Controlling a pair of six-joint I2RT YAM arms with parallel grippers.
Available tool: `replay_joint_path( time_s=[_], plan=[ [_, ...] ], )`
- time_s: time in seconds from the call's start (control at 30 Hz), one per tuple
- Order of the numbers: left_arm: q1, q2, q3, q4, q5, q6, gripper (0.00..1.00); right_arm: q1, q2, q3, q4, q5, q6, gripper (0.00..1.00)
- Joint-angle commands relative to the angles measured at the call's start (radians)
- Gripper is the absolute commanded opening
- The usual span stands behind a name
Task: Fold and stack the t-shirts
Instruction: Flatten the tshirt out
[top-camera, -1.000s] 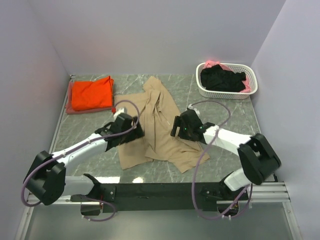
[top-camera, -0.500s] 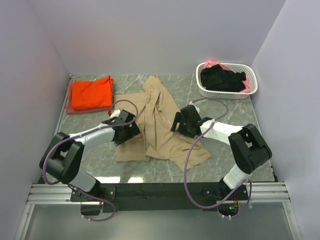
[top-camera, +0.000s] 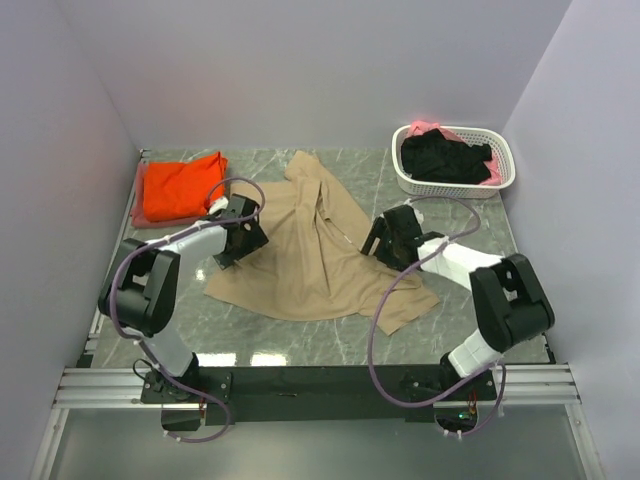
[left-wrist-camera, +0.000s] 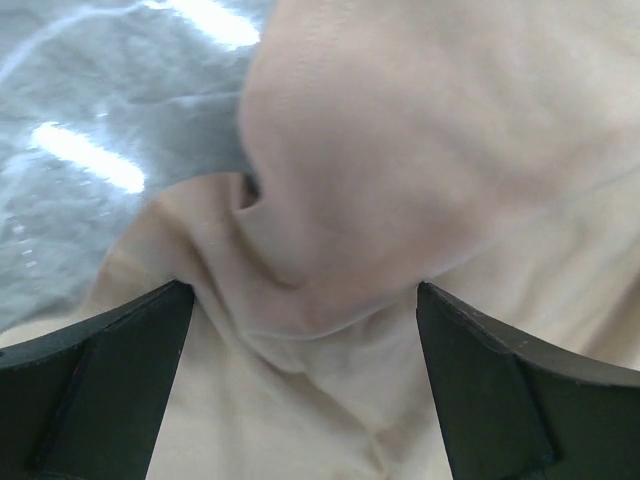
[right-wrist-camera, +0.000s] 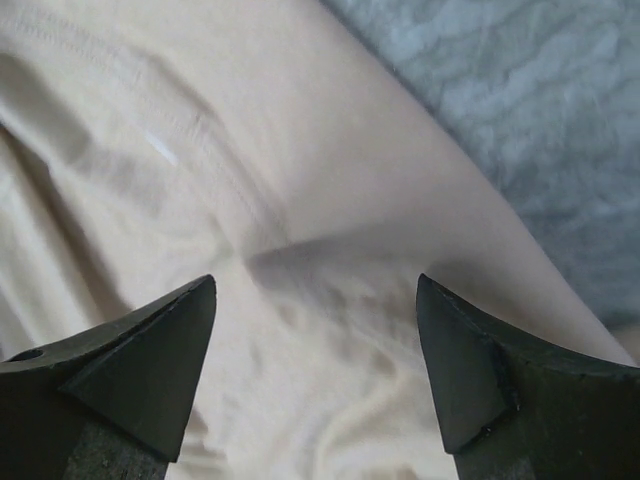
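Rests left gripper (top-camera: 243, 238) and right gripper (top-camera: 385, 238) on opposite edges of the tan t-shirt (top-camera: 310, 262), jaws apart over cloth. Shows orange t-shirt (top-camera: 182, 188) off its far-left corner, white slotted basket (top-camera: 440, 187) off its far-right.

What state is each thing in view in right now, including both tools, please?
white basket: upright, holding clothes.
tan t-shirt: unfolded, spread out rumpled.
orange t-shirt: folded, lying far left.
black t-shirt: bunched in the basket.
pink t-shirt: bunched under the black one, edges showing.
left tool: open, over tan cloth.
right tool: open, over tan cloth.
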Motion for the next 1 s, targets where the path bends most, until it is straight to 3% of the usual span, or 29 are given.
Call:
replay_joint_path(
  time_s=[0.0,0.17,0.37,0.5,0.7,0.9,0.97],
  plan=[
    [0.008,-0.129,-0.017,-0.067,-0.009,0.016,0.99,-0.003,-0.147,-0.018,-0.034,-0.034,-0.062,0.87],
    [0.006,-0.389,-0.122,-0.191,-0.07,-0.099,0.99,-0.005,-0.397,-0.035,-0.1,0.052,-0.036,0.89],
    [0.032,-0.595,-0.299,-0.359,-0.113,-0.261,0.99,-0.02,-0.644,-0.125,-0.263,0.217,0.013,0.94],
    [0.055,-0.649,-0.396,-0.432,-0.105,-0.358,0.99,-0.04,-0.753,-0.195,-0.343,0.262,0.039,0.96],
    [0.064,-0.695,-0.461,-0.377,-0.114,-0.4,0.99,-0.049,-0.807,-0.277,-0.355,0.247,0.035,0.97],
    [0.081,-0.639,-0.433,-0.323,-0.15,-0.38,0.94,-0.049,-0.769,-0.277,-0.357,0.228,0.023,0.97],
    [0.104,-0.594,-0.423,-0.297,-0.148,-0.366,0.86,-0.049,-0.761,-0.274,-0.357,0.228,0.021,0.97]
  ],
)
